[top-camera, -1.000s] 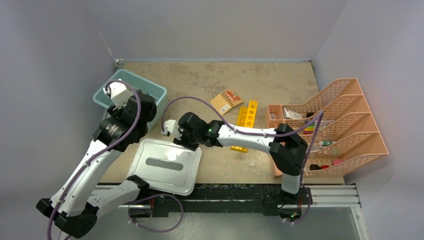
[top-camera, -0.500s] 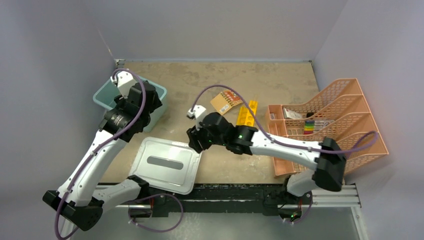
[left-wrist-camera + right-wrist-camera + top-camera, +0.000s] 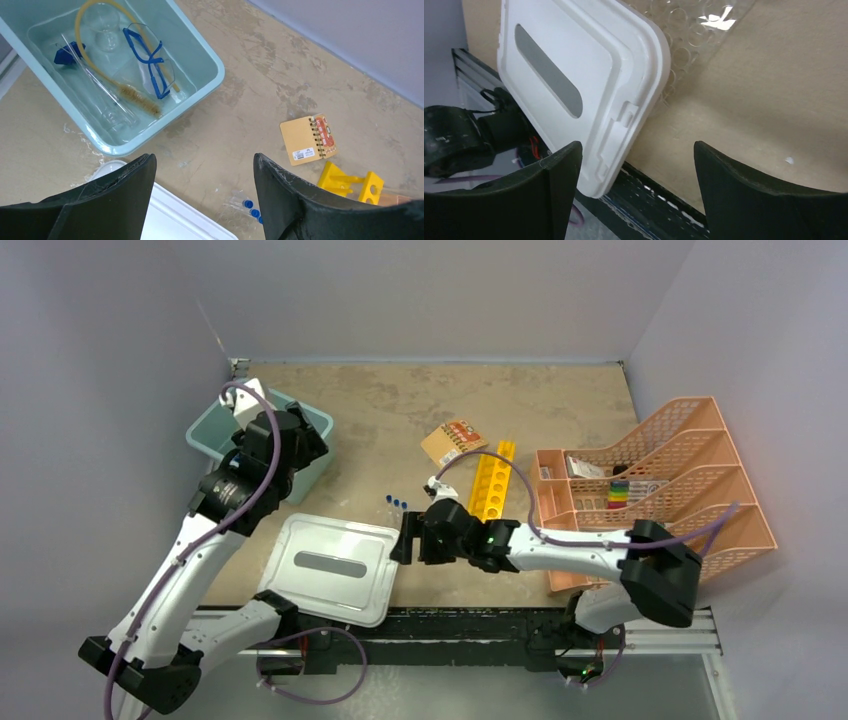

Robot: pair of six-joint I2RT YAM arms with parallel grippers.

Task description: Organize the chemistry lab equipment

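Left tool (image 3: 204, 161) is hanging spread wide with nothing between the fingers, up above the right rim of the teal bin (image 3: 212, 67) at the far left of the tabletop (image 3: 260, 80). That bin is holding a brush (image 3: 136, 95), blue safety glasses (image 3: 152, 65), a yellowish hose (image 3: 76, 32) and some clear glassware (image 3: 102, 22).

Meanwhile the right tool (image 3: 638, 147) is also gaping wide and gripping nothing. It's sitting low over the near part of the tabletop, just right of the white lid (image 3: 574, 60), which is lying at the near edge.

As for the lab stuff, the clear rack (image 3: 686, 30) is lying right against the lid's far right edge. Three blue-capped tubes (image 3: 397, 502) are showing there too, but I can't tell if they're sitting in it or just beside it. One yellow rack (image 3: 492, 480) is lying mid-tabletop, running near to far, with a small notebook (image 3: 455, 443) just far-left of it. Over on the right side the pink organiser (image 3: 660, 490) is standing well apart from both tools.
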